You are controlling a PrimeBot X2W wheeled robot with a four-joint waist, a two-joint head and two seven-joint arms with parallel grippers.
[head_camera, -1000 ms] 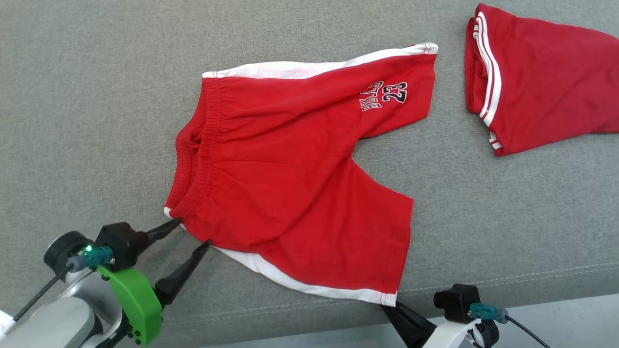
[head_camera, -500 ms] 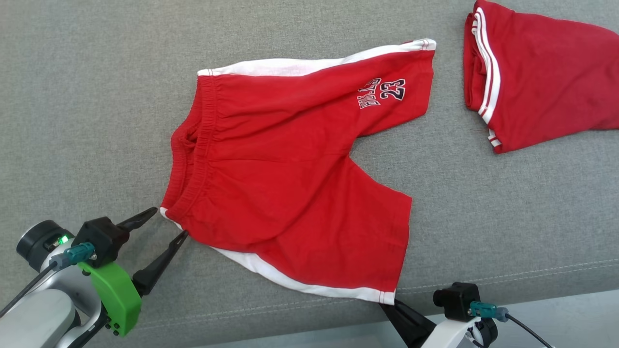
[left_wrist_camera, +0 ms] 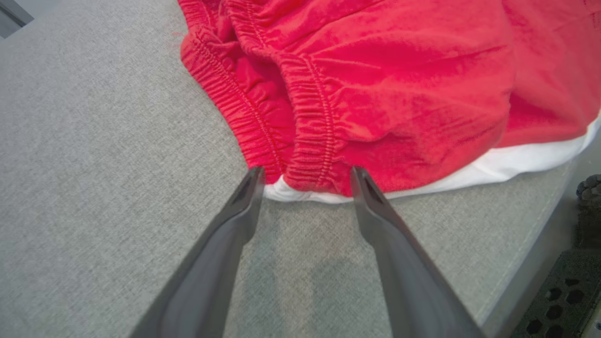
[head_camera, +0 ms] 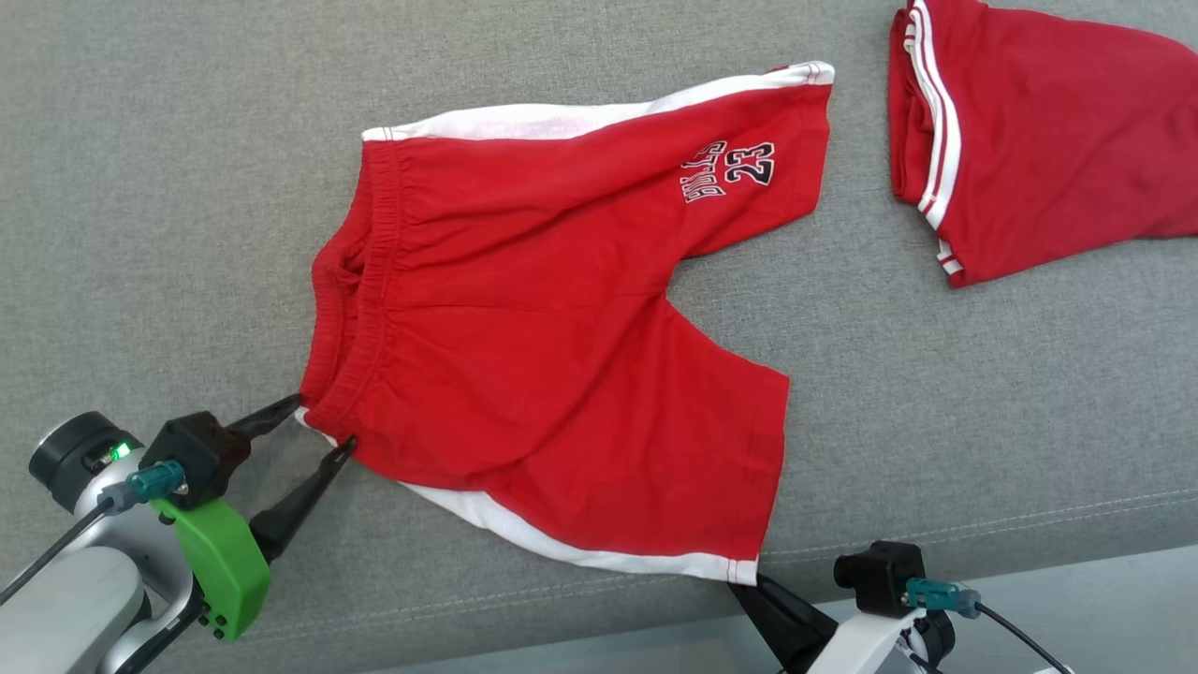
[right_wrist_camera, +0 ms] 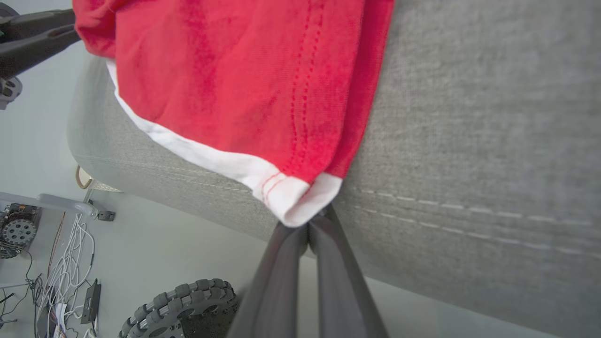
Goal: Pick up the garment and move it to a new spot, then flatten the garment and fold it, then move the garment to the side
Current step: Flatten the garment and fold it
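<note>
Red shorts (head_camera: 552,356), white side stripes, "23" print, lie spread flat on grey fabric cushion (head_camera: 187,187), near leg at its front edge. Left tool (head_camera: 323,421) fingers apart, tips straddling waistband corner (left_wrist_camera: 310,178); right tool (right_wrist_camera: 308,230) pressed together, clamped on near-leg hem corner (right_wrist_camera: 300,197). Folded red garment (head_camera: 1048,150) well apart, far right.

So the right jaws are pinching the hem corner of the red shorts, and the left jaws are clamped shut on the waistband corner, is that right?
Not quite: the left jaws stand open, either side of the waistband corner of the red shorts, as the left wrist view shows. The right jaws do pinch the hem corner.
</note>
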